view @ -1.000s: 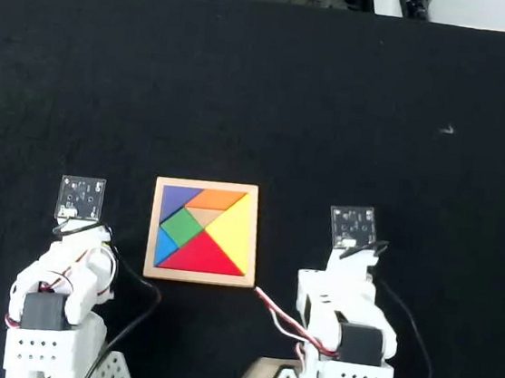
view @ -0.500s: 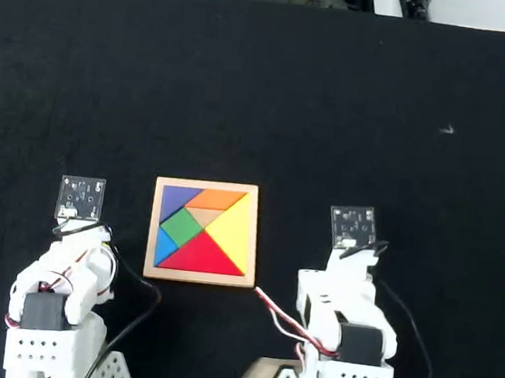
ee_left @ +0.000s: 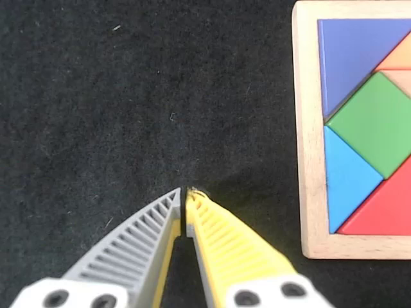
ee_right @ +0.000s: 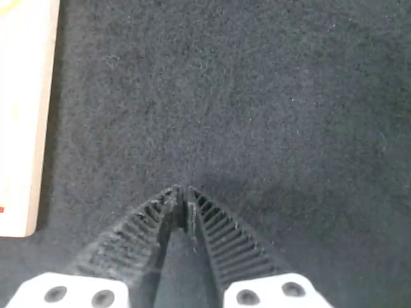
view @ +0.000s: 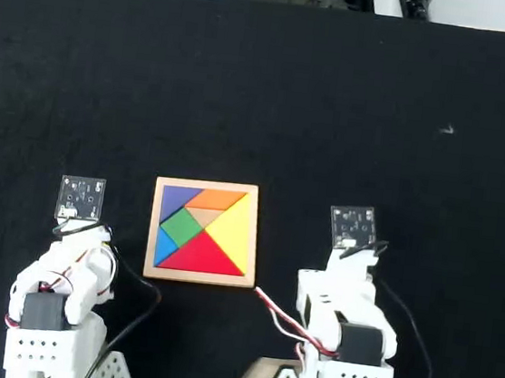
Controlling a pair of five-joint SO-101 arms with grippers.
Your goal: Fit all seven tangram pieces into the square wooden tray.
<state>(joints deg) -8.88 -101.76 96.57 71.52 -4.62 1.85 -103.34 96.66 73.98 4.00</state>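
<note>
The square wooden tray (view: 198, 277) lies on the black cloth between the two arms, with coloured tangram pieces packed inside: purple (view: 175, 201), orange (view: 216, 199), green (view: 181, 226), blue (view: 164, 246), red (view: 199, 255) and yellow (view: 231, 238). The left arm (view: 65, 273) is folded back beside the tray's left side, and its gripper (ee_left: 185, 192) is shut with nothing in it, over bare cloth next to the tray's frame (ee_left: 307, 160). The right arm (view: 345, 300) is folded back on the other side, its gripper (ee_right: 182, 191) shut and empty near the tray's edge (ee_right: 40, 128).
Black cloth (view: 334, 116) covers the whole table, with wide free room beyond the tray. Cables (view: 279, 318) run from the arm bases near the front edge.
</note>
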